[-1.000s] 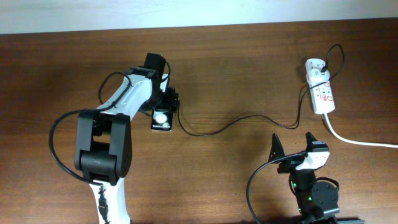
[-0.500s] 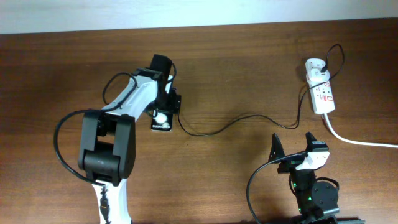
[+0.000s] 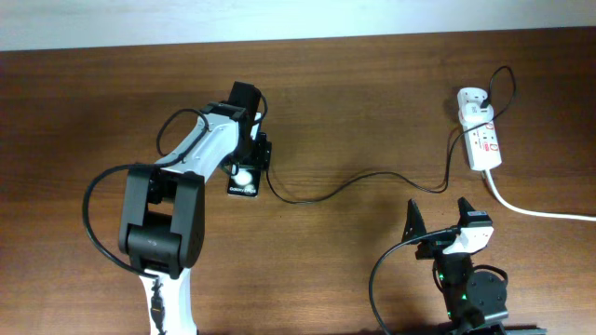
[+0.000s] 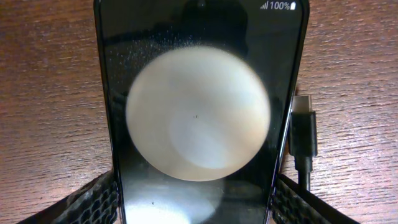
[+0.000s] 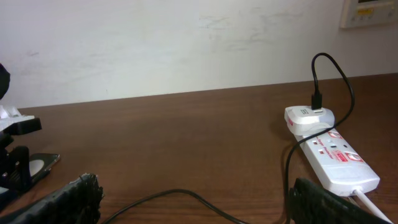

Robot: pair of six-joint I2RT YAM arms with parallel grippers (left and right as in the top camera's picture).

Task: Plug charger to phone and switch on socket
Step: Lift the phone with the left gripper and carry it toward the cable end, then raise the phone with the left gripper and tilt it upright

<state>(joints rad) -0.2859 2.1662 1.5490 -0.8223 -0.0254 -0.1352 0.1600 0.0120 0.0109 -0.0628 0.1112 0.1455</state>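
Observation:
The black phone point(image 3: 242, 180) lies flat left of the table's middle and fills the left wrist view point(image 4: 199, 118), showing a white round blob. My left gripper point(image 3: 250, 156) straddles it, its pads point(image 4: 196, 208) against the phone's two long edges. The charger's plug tip point(image 4: 304, 127) lies on the wood beside the phone's right edge, not in the phone. Its black cable point(image 3: 363, 177) runs to the white adapter point(image 3: 472, 100), which sits in the socket strip point(image 3: 485, 146). My right gripper point(image 3: 438, 217) is open and empty near the front edge, far from all of these.
The strip's thick white cord point(image 3: 540, 209) runs off the right edge. In the right wrist view the strip point(image 5: 339, 163) and adapter point(image 5: 309, 118) stand at right, the cable point(image 5: 180, 194) crosses between my fingers point(image 5: 199, 208), and a pale wall is behind.
My left arm has shifted slightly to the right over the phone. The phone, the cable and the right arm have not moved.

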